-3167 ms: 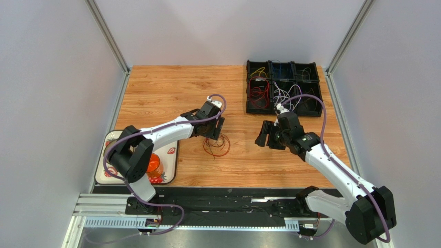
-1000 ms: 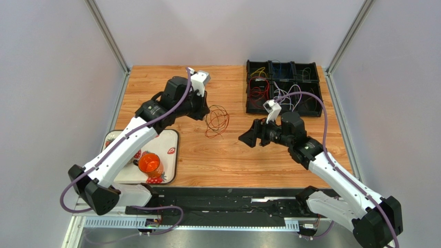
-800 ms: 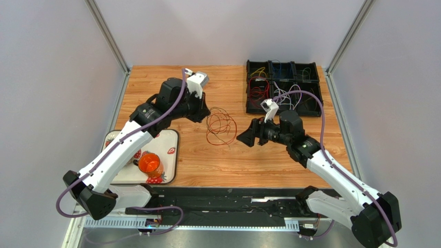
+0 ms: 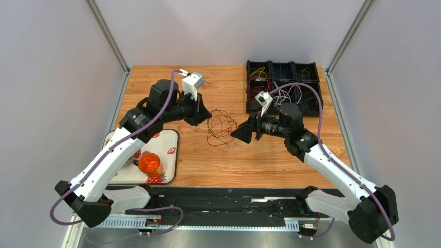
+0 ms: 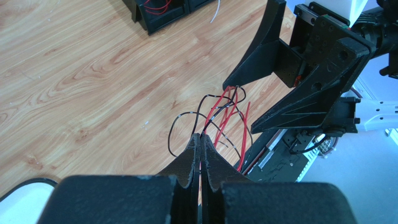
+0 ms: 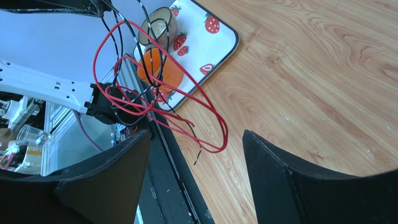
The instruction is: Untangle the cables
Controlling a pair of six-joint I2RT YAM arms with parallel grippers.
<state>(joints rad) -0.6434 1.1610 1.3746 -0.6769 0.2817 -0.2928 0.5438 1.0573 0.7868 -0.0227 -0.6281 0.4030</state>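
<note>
A tangle of thin red and dark cables [image 4: 219,129] hangs in loops above the wooden table. My left gripper [image 4: 205,114] is shut on the top of the cables [image 5: 225,115]; in its wrist view the closed fingertips [image 5: 201,137] pinch the strands. From the right, my right gripper [image 4: 241,135] faces the tangle, open wide with nothing between its fingers. In the right wrist view the red loops [image 6: 140,106] dangle just ahead of the right gripper [image 6: 194,138], apart from both fingers. The right gripper [image 5: 241,107] also shows in the left wrist view, close behind the loops.
A black compartment organiser [image 4: 312,105] at the back right holds more red, yellow, blue and white cables. A strawberry-print tray [image 4: 171,147] at the near left carries an orange cup [image 4: 149,162] and a mug [image 6: 161,27].
My left gripper has lifted the tangle off the table. The right gripper has moved left, up to the hanging loops, staying open.
</note>
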